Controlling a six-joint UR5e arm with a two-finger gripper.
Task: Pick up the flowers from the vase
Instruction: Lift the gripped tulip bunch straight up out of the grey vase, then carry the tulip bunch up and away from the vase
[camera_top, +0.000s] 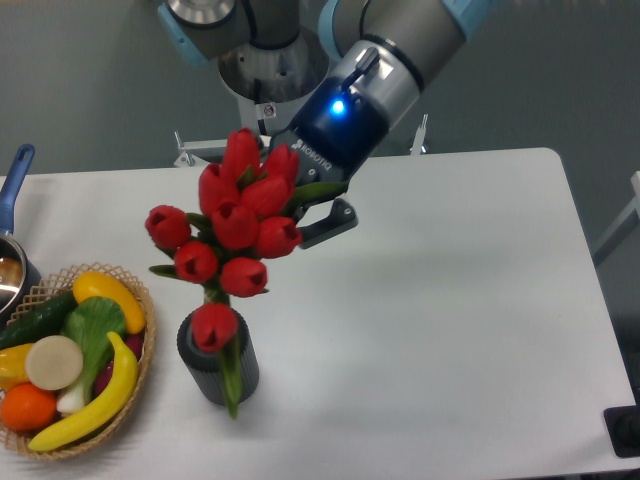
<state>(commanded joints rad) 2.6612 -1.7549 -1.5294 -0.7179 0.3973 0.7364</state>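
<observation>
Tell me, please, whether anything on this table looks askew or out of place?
One red bud and a leaf of the flowers droop over the rim of the vase, away from the bunch. The gripper is up among the buds. The basket looks orderly.

Flowers (232, 225) red, green leaves; vase (216, 368) dark grey, ribbed.

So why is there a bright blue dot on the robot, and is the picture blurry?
Fixed camera view: the dot is a lit lamp on the arm's wrist above the gripper; the flowers look slightly soft; the vase casts only a faint shadow on the evenly lit table.
</observation>
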